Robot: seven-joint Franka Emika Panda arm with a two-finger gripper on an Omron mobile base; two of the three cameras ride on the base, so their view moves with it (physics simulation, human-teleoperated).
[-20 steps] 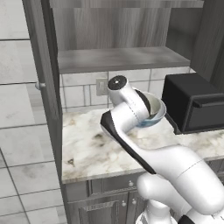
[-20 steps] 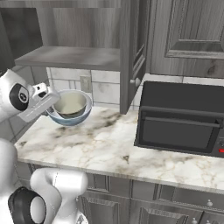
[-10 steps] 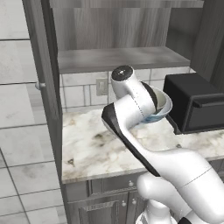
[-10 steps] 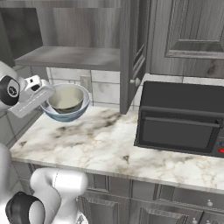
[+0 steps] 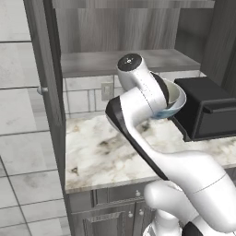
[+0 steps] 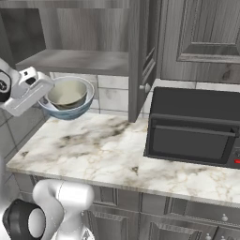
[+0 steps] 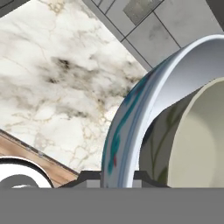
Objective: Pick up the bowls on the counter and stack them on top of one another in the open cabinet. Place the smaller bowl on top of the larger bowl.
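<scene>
Two bowls are off the counter (image 6: 117, 154) together, already nested: the smaller bowl (image 6: 67, 93) sits inside the larger bowl (image 6: 75, 108), and both hang in the air above the marble, below the open cabinet (image 6: 79, 60) shelf. The gripper (image 6: 46, 99) is closed on the rim of the larger bowl; in the hand view the fingertips pinch the blue-patterned wall at its lower edge.

Step in hand, as judged: the carry of the stacked pair up toward the shelf. The next move calls for more height to clear the shelf lip, then travel inward, with the pair kept level so the inner bowl does not slide out.

Shelf: bare where visible. A black microwave (image 6: 194, 129) stands on the counter, well apart.
</scene>
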